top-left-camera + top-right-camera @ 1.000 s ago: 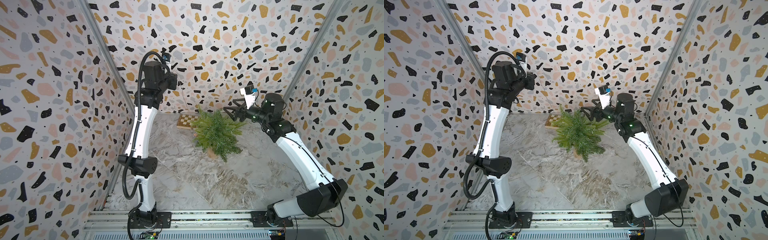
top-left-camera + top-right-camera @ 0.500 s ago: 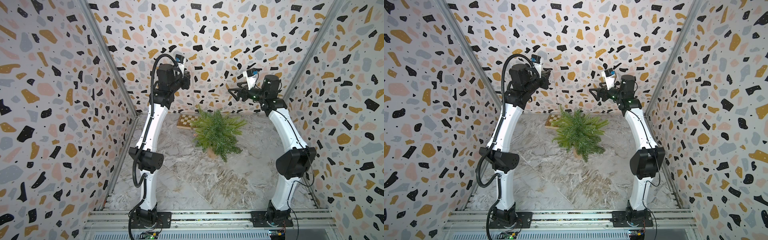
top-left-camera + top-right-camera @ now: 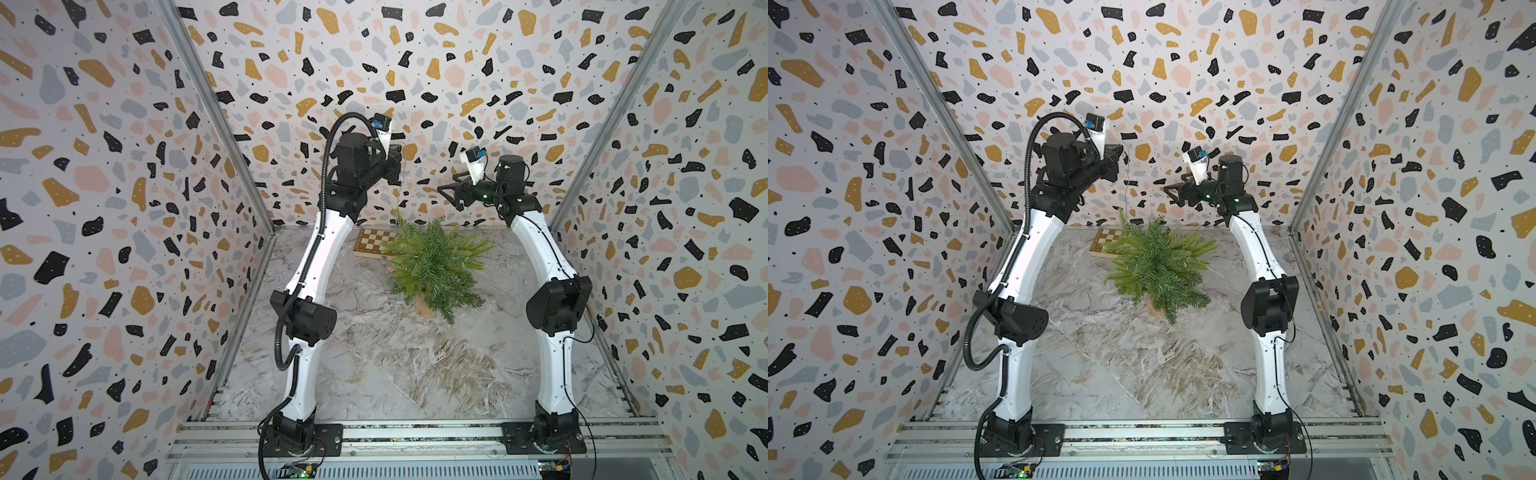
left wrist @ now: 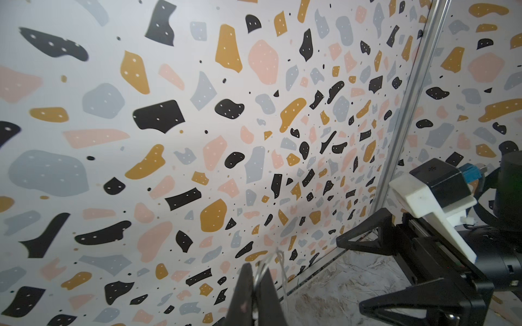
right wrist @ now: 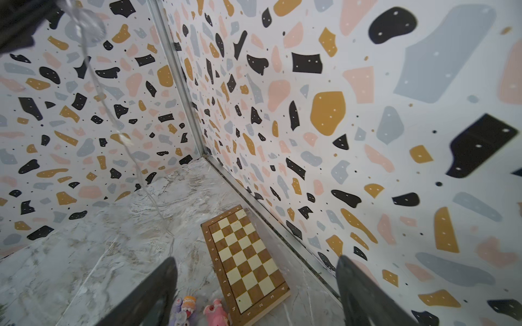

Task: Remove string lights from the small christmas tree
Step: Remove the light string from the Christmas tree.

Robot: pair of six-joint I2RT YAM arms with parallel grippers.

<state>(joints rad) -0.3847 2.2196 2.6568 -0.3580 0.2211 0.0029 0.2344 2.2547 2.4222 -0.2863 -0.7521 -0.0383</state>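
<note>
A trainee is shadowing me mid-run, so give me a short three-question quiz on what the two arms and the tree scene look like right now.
1. True or false: the left gripper is shut on the thin, silvery-clear string lights.
2. The right gripper is: A) open, holding nothing; B) shut, holding nothing; C) shut on the strand.
3. Fill in: in both top views, the tan-and-cream wooden chessboard lies ___ the small green artificial Christmas tree.
Key: 1 true; 2 A; 3 behind.
</note>
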